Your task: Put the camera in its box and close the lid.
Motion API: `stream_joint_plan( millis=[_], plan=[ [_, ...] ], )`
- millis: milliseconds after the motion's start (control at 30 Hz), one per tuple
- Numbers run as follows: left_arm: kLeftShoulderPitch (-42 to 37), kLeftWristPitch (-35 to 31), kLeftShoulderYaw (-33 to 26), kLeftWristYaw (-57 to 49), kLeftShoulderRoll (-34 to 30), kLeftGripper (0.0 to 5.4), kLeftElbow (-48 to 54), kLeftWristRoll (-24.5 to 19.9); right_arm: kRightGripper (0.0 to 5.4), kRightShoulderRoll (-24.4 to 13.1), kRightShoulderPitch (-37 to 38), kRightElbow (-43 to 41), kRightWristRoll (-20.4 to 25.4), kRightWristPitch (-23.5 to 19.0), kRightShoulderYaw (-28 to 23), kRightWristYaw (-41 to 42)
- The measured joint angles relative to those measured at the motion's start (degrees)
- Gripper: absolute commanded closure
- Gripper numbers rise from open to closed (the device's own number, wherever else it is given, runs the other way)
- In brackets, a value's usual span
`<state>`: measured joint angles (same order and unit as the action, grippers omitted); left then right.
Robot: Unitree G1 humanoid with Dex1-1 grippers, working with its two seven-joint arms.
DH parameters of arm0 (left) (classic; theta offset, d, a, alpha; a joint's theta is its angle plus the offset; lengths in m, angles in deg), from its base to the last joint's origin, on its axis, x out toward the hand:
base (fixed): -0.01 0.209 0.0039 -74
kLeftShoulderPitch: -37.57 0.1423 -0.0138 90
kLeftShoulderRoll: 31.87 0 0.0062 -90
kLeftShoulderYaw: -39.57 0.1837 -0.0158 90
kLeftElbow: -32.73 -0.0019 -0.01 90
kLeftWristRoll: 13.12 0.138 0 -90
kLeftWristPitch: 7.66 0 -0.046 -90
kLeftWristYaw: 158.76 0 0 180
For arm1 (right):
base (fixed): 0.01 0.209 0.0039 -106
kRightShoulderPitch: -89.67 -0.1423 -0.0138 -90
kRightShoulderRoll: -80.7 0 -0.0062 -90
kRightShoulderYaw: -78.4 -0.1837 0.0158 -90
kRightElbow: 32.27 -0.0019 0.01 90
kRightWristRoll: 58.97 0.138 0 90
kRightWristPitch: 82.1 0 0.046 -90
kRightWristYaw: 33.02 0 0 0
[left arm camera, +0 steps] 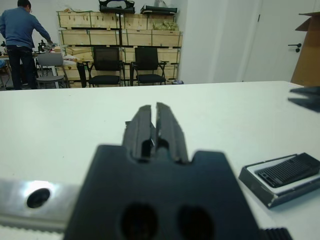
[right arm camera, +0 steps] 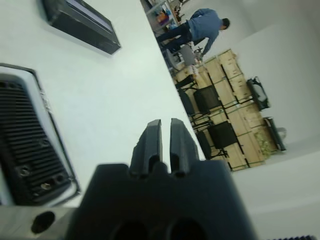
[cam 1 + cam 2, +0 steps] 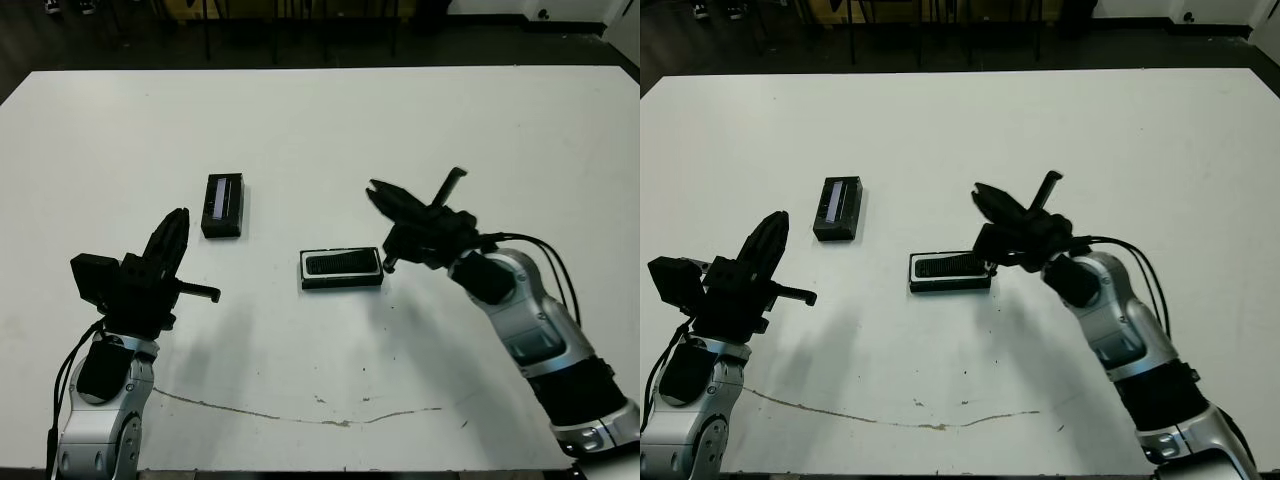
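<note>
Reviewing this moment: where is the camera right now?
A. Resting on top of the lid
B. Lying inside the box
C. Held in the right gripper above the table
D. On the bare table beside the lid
B. The ribbed black camera lies inside the box, its white lining showing around it, while the lid sits apart on the table and neither the right gripper nor the left holds anything.

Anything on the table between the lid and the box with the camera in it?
No. Between the lid and the box holding the camera, the left eye view shows only bare white table.
</note>
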<state>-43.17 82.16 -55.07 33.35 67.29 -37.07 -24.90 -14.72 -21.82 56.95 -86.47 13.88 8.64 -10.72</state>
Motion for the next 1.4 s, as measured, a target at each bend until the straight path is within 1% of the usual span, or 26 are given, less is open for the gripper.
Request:
stream_joint_plan(
  millis=[133, 267, 333, 567, 667, 833, 1033, 1400],
  plan=[
    [0.08, 0.09, 0.0, -0.14, 0.0, 5.4, 0.02, 0.03, 5.39, 1.22, 0.08, 0.37, -0.04, -1.13, 1.38, 0.87],
    [0.11, 0.52, -0.01, -0.1, 0.0, 5.4, 0.01, -0.03, 5.39, 1.28, 1.13, -0.24, -0.09, -2.87, 1.55, 1.39],
    [0.24, 0.51, 0.01, -0.13, 0.0, 5.4, 0.07, -0.03, 5.39, 1.21, 2.0, -0.27, -0.09, -2.9, 1.63, 1.71],
    [1.03, -0.4, 0.64, -1.11, 0.15, 5.4, 1.8, 0.48, 5.39, 0.04, 2.99, 1.12, -1.26, -2.87, 1.73, 2.26],
    [1.69, -0.77, 1.04, -1.55, 0.17, 5.4, 2.65, 0.75, 5.39, -0.64, 3.92, 2.19, -2.21, -4.15, 2.03, 2.61],
    [2.01, -1.07, 1.27, -1.93, 0.21, 5.4, 2.93, 0.77, 5.39, -1.77, 5.19, 2.52, -3.67, -4.39, 2.26, 2.32],
    [2.03, -0.99, 1.4, -1.93, 0.21, 5.4, 2.93, 0.76, 5.39, -2.86, 6.69, 2.55, -3.58, -3.71, 2.02, 0.98],
    [2.19, -1.38, 1.97, -2.37, 0.22, 5.4, 3.14, 0.96, 5.39, -3.15, 7.13, 3.99, -2.82, -1.4, 1.34, -0.22]
  ],
)
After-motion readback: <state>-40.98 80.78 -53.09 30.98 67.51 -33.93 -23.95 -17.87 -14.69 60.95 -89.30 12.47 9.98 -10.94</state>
